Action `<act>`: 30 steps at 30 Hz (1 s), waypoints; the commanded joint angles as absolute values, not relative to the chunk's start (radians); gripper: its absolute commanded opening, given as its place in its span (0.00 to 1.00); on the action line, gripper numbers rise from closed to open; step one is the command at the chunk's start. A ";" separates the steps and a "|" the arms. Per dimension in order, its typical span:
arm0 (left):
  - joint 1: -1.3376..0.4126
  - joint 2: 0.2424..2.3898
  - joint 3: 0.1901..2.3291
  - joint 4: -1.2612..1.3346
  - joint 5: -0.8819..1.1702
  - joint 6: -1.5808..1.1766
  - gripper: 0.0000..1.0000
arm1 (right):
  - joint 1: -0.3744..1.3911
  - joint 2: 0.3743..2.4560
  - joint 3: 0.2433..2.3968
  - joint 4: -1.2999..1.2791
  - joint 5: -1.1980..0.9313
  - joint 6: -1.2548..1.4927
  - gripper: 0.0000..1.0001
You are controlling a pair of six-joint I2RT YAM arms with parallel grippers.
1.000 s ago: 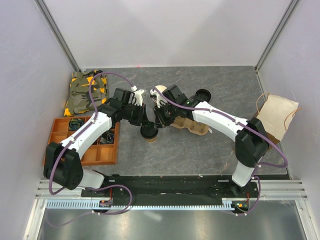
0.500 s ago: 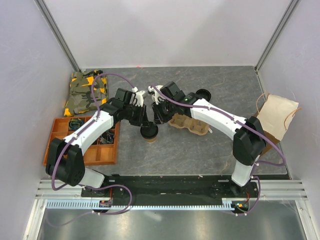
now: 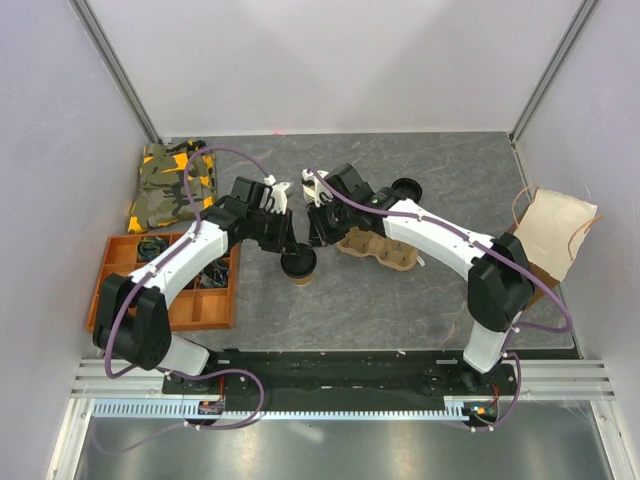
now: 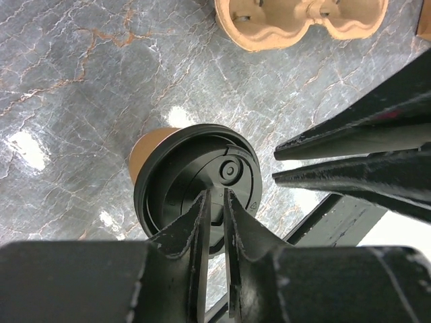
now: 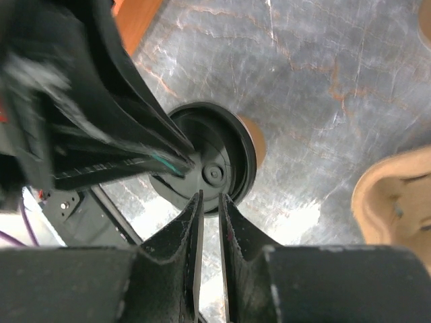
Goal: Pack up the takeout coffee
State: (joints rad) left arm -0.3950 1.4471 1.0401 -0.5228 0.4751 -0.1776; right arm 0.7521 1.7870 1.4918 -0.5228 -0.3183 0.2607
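The takeout coffee (image 3: 299,266) is a small brown paper cup with a round black lid, standing upright on the grey table between both arms. In the left wrist view the lid (image 4: 195,178) lies right under my left gripper (image 4: 215,195), whose fingers are shut with only a thin gap, over the lid's middle. My right gripper (image 5: 210,196) is also shut and empty, hovering at the lid's edge (image 5: 215,168). In the top view the left gripper (image 3: 292,250) and the right gripper (image 3: 314,240) meet just above the cup.
A brown pulp cup carrier (image 3: 380,249) lies right of the cup, also in the left wrist view (image 4: 296,20). A spare black lid (image 3: 405,188) lies behind it. A paper bag (image 3: 555,232) is far right. An orange compartment tray (image 3: 205,305) and camouflage cloth (image 3: 170,185) are left.
My right gripper has drawn back a little, away from the cup and off the carrier. The left gripper and the cup have hardly moved.
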 commanded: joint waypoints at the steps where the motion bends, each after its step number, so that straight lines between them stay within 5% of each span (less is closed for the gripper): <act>1: -0.368 1.430 1.039 -0.479 0.538 -0.230 0.19 | 0.738 1.709 1.408 -0.427 -0.371 0.345 0.22; 7: -0.351 1.350 1.054 -0.400 0.615 -0.264 0.18 | 0.735 1.690 1.344 -0.400 -0.399 0.387 0.22; 30: -0.425 1.361 1.134 -0.509 0.348 -0.069 0.20 | 0.735 1.743 1.305 -0.391 -0.394 0.489 0.29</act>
State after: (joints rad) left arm -0.4129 1.3891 1.0653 -0.5011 0.3946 -0.1505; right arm 0.7349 1.7336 1.3041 -0.4183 -0.3847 0.4683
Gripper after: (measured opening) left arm 0.187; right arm 0.295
